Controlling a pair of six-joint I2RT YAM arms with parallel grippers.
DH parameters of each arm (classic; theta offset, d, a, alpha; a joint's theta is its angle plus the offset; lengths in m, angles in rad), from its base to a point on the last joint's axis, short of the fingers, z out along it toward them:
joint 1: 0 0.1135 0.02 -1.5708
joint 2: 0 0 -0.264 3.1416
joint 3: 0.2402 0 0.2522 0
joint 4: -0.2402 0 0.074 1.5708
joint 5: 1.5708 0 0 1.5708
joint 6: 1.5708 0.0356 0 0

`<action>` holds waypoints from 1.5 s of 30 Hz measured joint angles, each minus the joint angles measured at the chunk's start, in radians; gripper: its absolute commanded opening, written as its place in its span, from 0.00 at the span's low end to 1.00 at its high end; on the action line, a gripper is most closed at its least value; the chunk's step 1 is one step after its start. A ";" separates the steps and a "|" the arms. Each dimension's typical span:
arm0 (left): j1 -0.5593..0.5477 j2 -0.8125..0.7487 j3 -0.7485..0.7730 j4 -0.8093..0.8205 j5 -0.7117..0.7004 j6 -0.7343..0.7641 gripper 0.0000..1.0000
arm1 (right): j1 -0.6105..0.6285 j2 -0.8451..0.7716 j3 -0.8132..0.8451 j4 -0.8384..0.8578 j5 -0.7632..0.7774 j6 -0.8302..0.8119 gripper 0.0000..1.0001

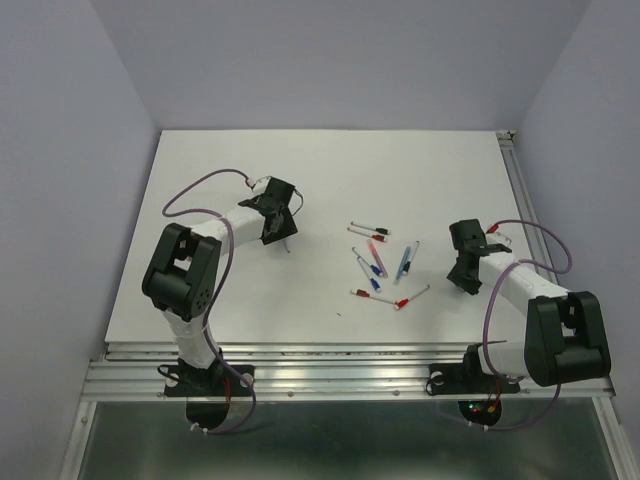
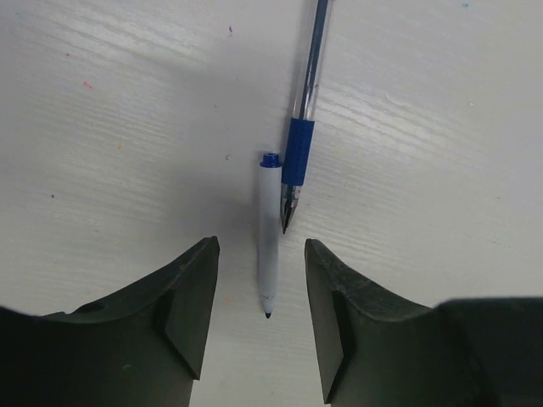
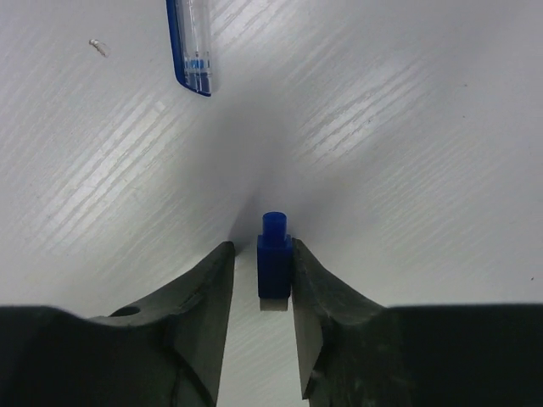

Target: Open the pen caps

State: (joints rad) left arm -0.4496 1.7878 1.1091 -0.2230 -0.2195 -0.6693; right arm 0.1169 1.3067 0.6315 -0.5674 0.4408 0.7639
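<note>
Fingers on the left [image 2: 182,297] stand wide astride a pale pen barrel [image 2: 268,246]; right fingers [image 3: 314,314] sit narrowly apart, blue cap [image 3: 273,263] touching one.

Here's my setup: a white table [image 1: 400,160] boxed in by plain pale-lilac walls, meaning a left wall [image 1: 60,200], a back wall [image 1: 340,60] and a right wall [image 1: 590,120]. Up close on the wrist cams the table top has a faint streaky grain with soft glare stripes across it. A ribbed aluminium rail [image 1: 340,372] runs along the near edge, and a thinner side rail [image 1: 522,190] goes up the right edge to the far corner. Below the near rail I see a dark greenish panel [image 1: 340,445], and honestly can't tell if it's floor. Light is soft and even, shadows pretty faint.
</note>
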 measured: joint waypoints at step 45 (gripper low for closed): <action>-0.039 -0.204 -0.015 0.018 0.104 0.071 0.99 | 0.238 -0.114 -0.076 0.059 -0.257 0.246 0.46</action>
State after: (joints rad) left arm -0.4889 1.5833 1.0939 -0.2054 -0.1158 -0.5987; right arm 0.3550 1.1931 0.5552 -0.5087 0.1837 1.0103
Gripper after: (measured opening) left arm 0.986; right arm 0.535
